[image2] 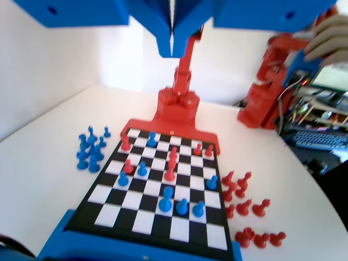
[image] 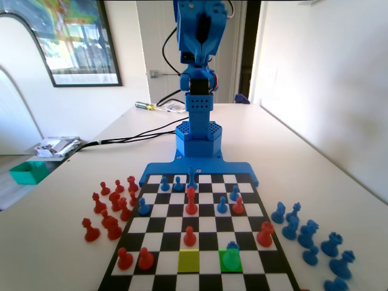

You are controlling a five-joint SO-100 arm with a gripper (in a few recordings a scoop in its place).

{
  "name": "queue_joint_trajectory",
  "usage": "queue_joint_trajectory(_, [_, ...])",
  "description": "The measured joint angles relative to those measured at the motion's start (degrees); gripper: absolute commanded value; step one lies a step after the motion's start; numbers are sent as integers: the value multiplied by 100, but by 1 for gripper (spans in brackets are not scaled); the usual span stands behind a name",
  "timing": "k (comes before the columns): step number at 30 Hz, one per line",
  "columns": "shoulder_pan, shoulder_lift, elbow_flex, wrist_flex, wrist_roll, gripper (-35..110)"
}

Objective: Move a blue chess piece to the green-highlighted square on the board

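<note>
Nearest the fixed camera, the blue chess piece (image: 231, 257) already stood on the green-highlighted square (image: 230, 261) of the board (image: 119, 250), far below the raised gripper (image2: 172, 48); its jaws hung closed and empty; placement looked done.

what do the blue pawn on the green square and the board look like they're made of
The blue pawn looks like moulded or printed plastic: one even colour, dull sheen, though the green tint hides detail. The board seems a flat rigid sheet with smooth, slightly glossy black and white squares; plastic or printed card, I can't tell which.
</note>
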Motion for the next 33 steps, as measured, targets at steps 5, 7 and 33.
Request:
queue_joint_trajectory(5, [62,185,0,0,0,1])
queue_joint_trajectory(7, [79,193,0,0,0,2])
queue_joint_trajectory(33, [70,193,0,0,0,2])
